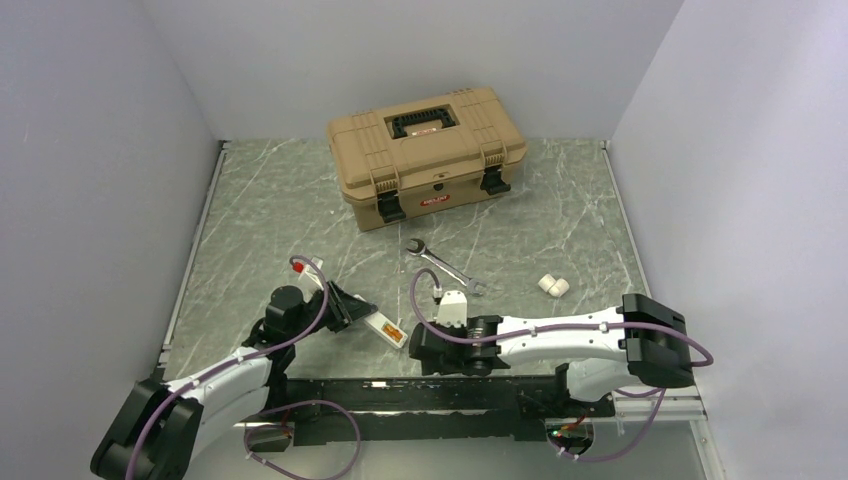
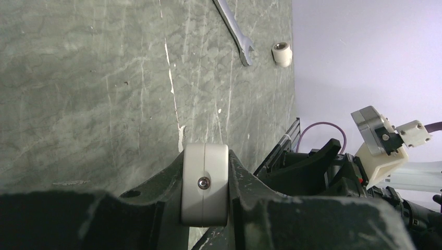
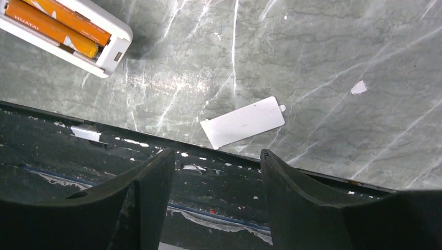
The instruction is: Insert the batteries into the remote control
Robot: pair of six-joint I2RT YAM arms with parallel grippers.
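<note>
The left gripper (image 1: 350, 312) is clamped on one end of the remote control (image 1: 386, 329), whose slim white plastic body runs out past its fingertips toward the right gripper (image 3: 213, 179). The remote's open recess faces up, with two orange batteries (image 3: 57, 23) lying side by side in it. The right gripper's dark, curved fingers (image 3: 148, 200) stand apart and hold nothing. The remote's free end lies ahead of them and off to one side. Straight ahead, between the two fingertips, a thin flat white cover plate (image 3: 243, 123) with a small tab lies loose on the table (image 1: 280, 200), one corner reaching the scuffed black strip (image 3: 62, 151) along the table's near edge. The tabletop is smooth grey-green stone veined with pale lines, and it stretches bare beyond the plate. Farther ahead of both grippers lie a steel wrench (image 1: 446, 266), two small white cylinders (image 1: 553, 285) and a tan ribbed toolbox (image 1: 425, 150), which stands near the back wall.
</note>
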